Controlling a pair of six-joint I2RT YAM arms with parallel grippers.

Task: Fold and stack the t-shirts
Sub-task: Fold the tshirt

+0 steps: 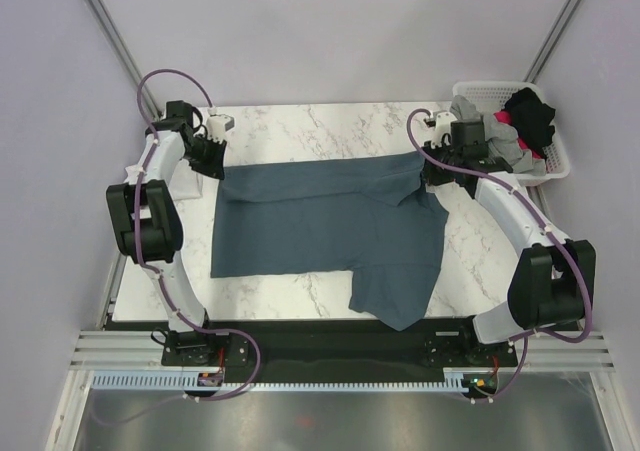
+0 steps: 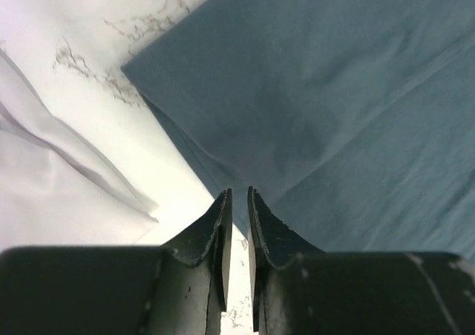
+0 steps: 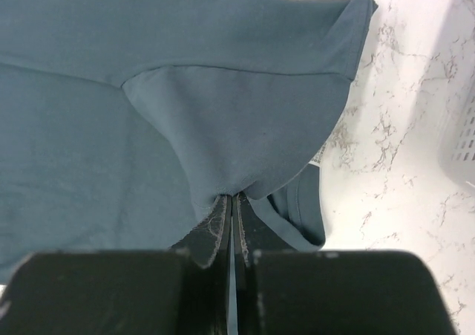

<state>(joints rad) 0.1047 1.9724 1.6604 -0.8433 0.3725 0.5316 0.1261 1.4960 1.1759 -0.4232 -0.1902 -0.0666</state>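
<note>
A slate-blue t-shirt lies spread on the marble table, with one part hanging over the near edge. My left gripper is at the shirt's far left edge. In the left wrist view its jaws are nearly closed, with the edge of the cloth beneath the tips. My right gripper is shut on the shirt near its far right sleeve. The right wrist view shows the cloth bunched into the closed tips. Grey and black shirts lie in the basket.
A white lattice basket stands at the far right corner of the table, just right of my right arm; its wall also shows in the right wrist view. A white backdrop fold lies left of my left gripper. Grey walls enclose the table.
</note>
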